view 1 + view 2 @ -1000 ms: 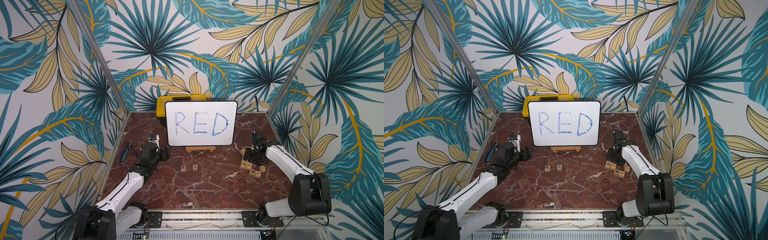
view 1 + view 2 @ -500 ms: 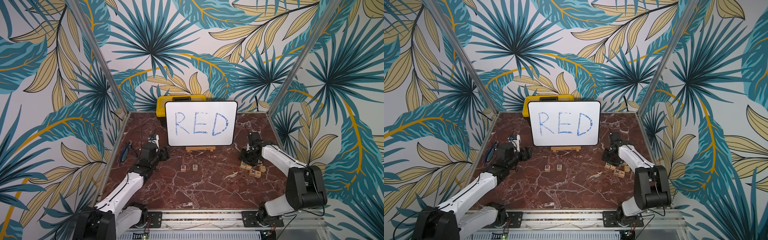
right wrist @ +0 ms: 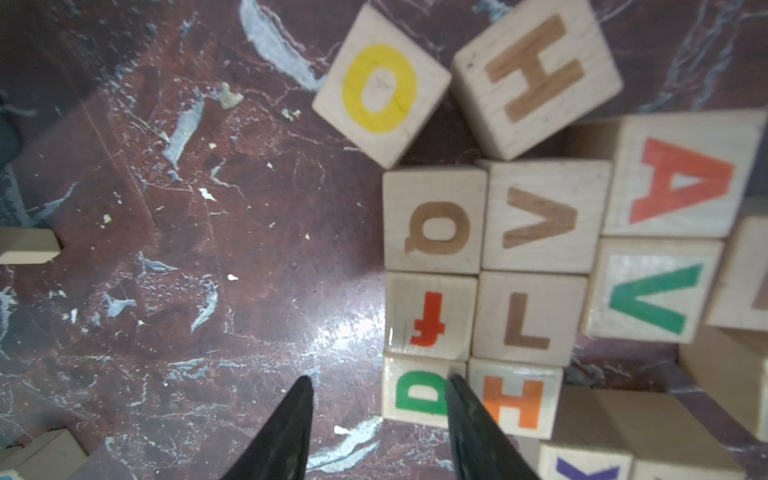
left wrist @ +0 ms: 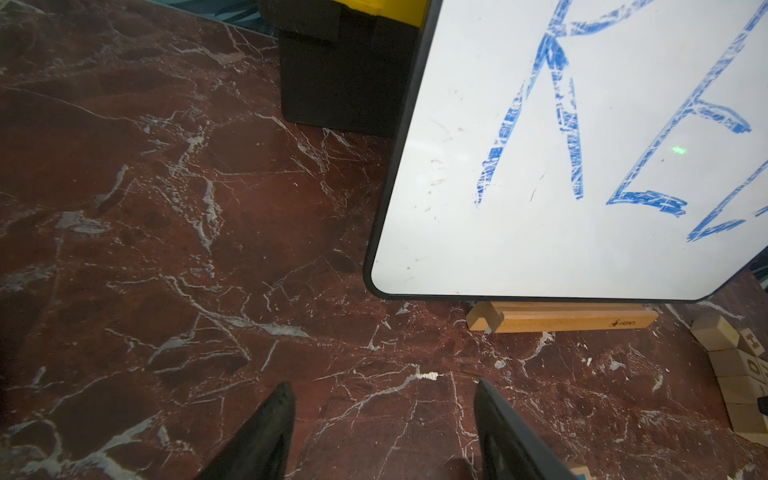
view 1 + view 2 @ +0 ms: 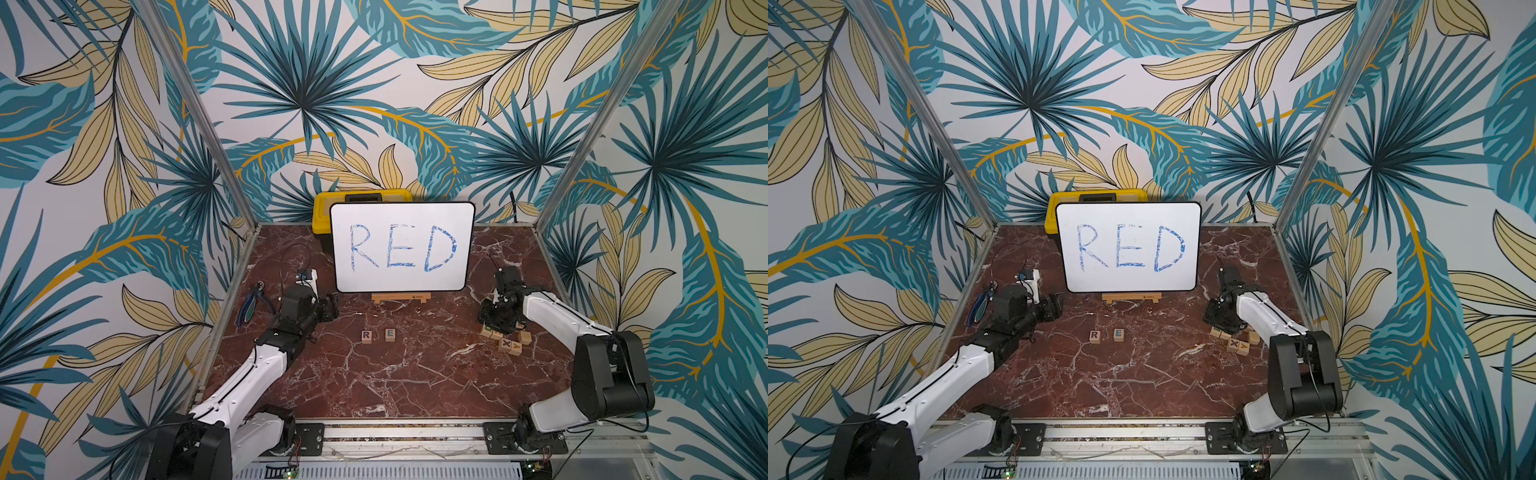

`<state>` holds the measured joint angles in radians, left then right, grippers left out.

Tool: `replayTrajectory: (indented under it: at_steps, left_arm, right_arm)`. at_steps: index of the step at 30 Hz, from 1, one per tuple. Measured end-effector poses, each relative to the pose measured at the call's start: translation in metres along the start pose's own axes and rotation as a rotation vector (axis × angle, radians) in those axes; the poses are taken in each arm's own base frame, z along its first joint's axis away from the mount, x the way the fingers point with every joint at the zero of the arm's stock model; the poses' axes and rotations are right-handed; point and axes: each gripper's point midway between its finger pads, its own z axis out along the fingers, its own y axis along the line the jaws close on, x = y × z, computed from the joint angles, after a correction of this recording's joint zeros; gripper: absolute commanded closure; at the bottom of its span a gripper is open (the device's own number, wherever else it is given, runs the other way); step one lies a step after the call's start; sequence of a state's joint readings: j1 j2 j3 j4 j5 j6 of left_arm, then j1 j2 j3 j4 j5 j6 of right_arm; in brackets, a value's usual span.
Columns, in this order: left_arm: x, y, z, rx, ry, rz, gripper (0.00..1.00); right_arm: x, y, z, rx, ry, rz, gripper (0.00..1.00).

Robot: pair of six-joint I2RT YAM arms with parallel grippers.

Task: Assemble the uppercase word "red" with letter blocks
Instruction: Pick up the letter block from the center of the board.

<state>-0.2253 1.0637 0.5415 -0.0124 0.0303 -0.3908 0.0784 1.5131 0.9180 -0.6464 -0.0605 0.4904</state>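
Because the word reads left to right, the R block point(image 5: 366, 335) and the E block point(image 5: 390, 333) lie side by side, just apart, in the lower middle of both top views. Bare surface point(image 5: 419, 336) is left to the right of the E for a third letter. By my reading, two letters are placed and the D is the step in hand.

Right of them in the frame, the right tool point(image 3: 379, 380) hangs low over the pile of spare letter blocks point(image 5: 509, 344), released and holding nothing. In the right wrist view, near the bottom edge, one finger stands over bare surface left of the D block point(image 3: 417, 395). The other sits at the seam between the D and the orange H block point(image 3: 515, 401), so the jaws straddle the D. Whether that finger touches wood I cannot tell. The modest spread probably suits the tight seam, since wider jaws would shove the H.

The D lies green face up at the pile's edge, touching its neighbours.

At middle left of the top views, the left tool point(image 4: 382, 384) is also released and empty, likely parked clear.

Farthest back, the whiteboard point(image 5: 402, 247) leans on its wooden stand point(image 5: 401, 297) before a yellow box point(image 5: 361, 198), showing RED as the model.
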Motion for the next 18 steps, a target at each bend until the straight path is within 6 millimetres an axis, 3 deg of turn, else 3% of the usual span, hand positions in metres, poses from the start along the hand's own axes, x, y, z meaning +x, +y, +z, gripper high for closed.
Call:
replayTrajectory:
  at_steps: [18]
  left_arm:
    - [-0.004,-0.002,-0.003,0.007,-0.016,-0.002,0.31]
  right_arm:
    - [0.009,-0.012,0.001,0.047,0.015,-0.007,0.47]
